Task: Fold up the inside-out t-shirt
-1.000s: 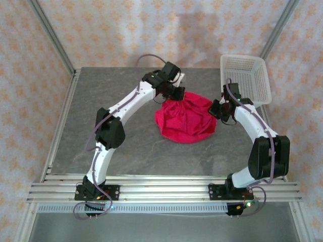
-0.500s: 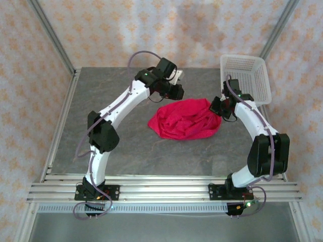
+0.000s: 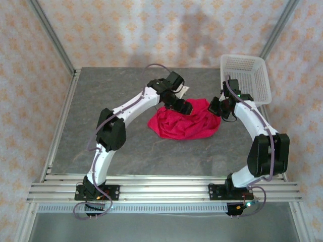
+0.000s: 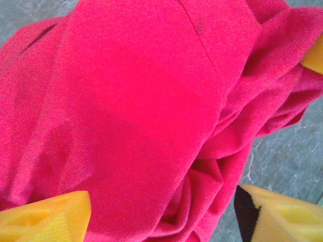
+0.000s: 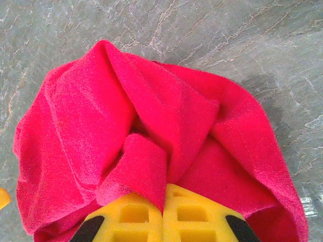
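The inside-out t-shirt [image 3: 184,122] lies as a crumpled bright red heap on the grey table [image 3: 116,91], a little right of centre. Its white tag is hidden. My left gripper [image 3: 184,107] hangs low over the heap's far edge. In the left wrist view the left gripper [image 4: 161,214] is open, its yellow fingers [image 4: 45,217] spread wide with a bulge of red cloth [image 4: 131,111] between them. My right gripper [image 3: 218,110] sits at the heap's right edge. In the right wrist view the right gripper [image 5: 163,214] is shut, pinching a fold of the shirt [image 5: 146,166].
A white plastic basket [image 3: 245,78] stands at the back right corner, just behind the right arm. Bare table stretches to the left and front of the shirt. Metal frame posts and patterned walls close in the table's sides and back.
The left gripper swung back off the shirt, then came down onto its far edge. The heap dropped from a tall bunch to a flatter, wider spread. The right gripper stayed put.
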Motion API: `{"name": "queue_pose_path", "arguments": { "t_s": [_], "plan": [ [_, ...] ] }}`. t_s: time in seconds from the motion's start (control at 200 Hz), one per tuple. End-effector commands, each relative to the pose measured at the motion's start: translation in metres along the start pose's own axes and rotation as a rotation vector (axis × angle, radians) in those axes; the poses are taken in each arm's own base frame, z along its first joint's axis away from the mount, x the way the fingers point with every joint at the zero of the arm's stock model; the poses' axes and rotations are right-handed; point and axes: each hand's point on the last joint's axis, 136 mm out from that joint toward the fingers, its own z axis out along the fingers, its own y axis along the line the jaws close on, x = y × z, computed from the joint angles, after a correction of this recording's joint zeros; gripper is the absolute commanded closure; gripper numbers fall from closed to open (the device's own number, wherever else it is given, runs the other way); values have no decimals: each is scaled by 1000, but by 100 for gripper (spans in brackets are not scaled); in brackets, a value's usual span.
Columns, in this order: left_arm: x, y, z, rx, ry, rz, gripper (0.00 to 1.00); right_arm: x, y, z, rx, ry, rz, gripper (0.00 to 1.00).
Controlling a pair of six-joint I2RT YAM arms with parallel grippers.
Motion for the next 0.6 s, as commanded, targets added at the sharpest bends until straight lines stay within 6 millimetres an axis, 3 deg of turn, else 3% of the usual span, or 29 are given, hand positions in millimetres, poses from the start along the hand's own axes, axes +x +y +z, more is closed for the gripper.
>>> {"name": "queue_pose_path", "arguments": {
  "t_s": [0.0,0.08,0.19,0.34,0.43,0.53,0.595],
  "plan": [
    [-3,8,24,-42,10,61,16,3,8,-7,-29,-2,-3,100],
    [-4,9,36,-74,19,85,10,4,9,-5,-35,4,-2,100],
    [-15,28,46,-191,-13,80,12,7,11,-2,-47,13,-2,100],
    [-34,53,44,-311,-92,33,30,15,13,1,-56,28,-12,100],
    [-40,57,41,-318,-117,11,41,20,12,3,-53,38,-20,100],
    [-42,60,35,-335,-124,5,46,22,8,6,-44,44,-24,100],
    [-42,64,33,-341,-121,0,57,23,7,7,-42,48,-27,100]
  ]
}}
